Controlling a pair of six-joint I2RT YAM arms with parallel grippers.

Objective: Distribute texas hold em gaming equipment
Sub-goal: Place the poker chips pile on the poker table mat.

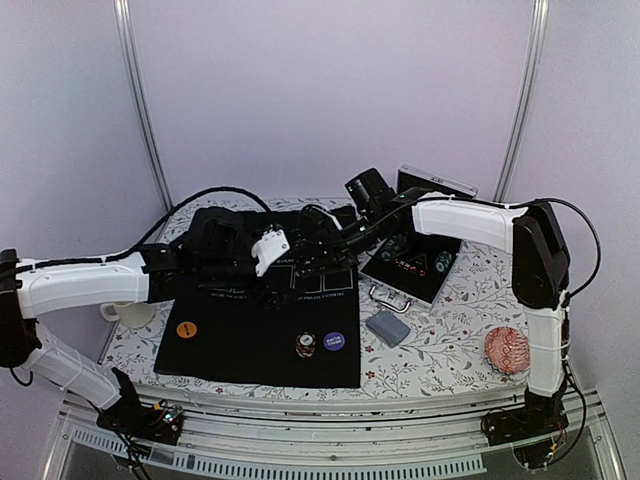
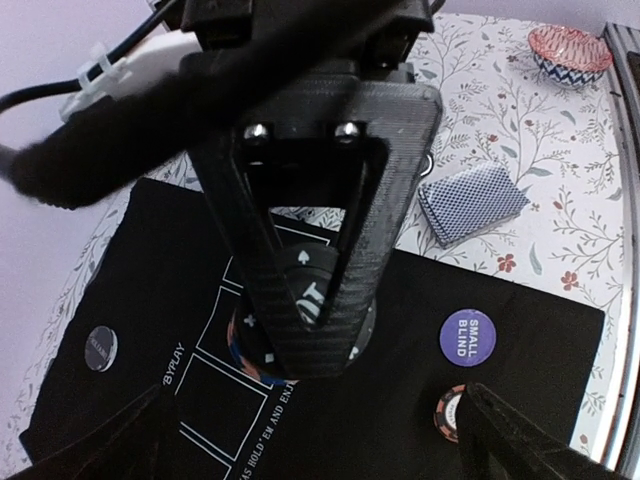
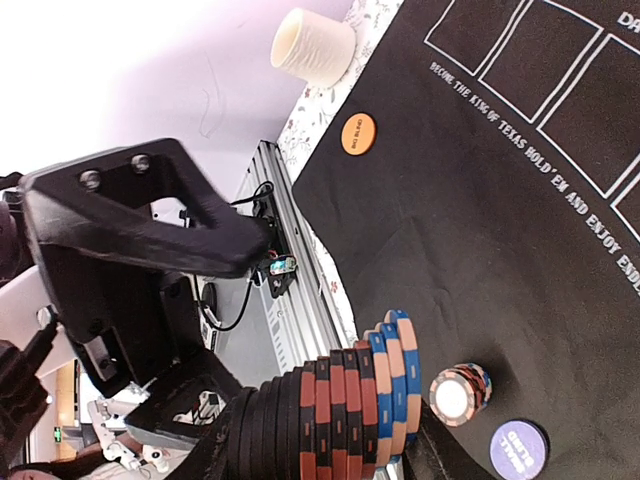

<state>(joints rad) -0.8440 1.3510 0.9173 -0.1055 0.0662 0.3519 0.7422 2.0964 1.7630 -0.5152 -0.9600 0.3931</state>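
— White panel walls close in a worktop [image 1: 450, 340] under a floral cloth. What is the big dark thing on it?

— Black felt mat [image 1: 250, 350] printed with card boxes, so each piece has its place. Both arms reach over its middle.

— Holding anything?

— Right arm's fingers [image 2: 390, 170] are clenched on a long stack of red, black and blue poker chips [image 3: 350, 405] over the printed boxes. They seem to press it from both ends, I judge to keep it together. Left arm's fingers [image 2: 520, 440] are spread wide and empty just beside it, perhaps ready to help.

— The rest?

— Blue-grey-backed deck of cards [image 1: 387, 327] lies just off the mat's right edge. On the near mat sit a small chip stack [image 1: 305, 345], a purple round button [image 1: 333, 341] just beside it, and an orange round button [image 1: 186, 328] well apart on the left.
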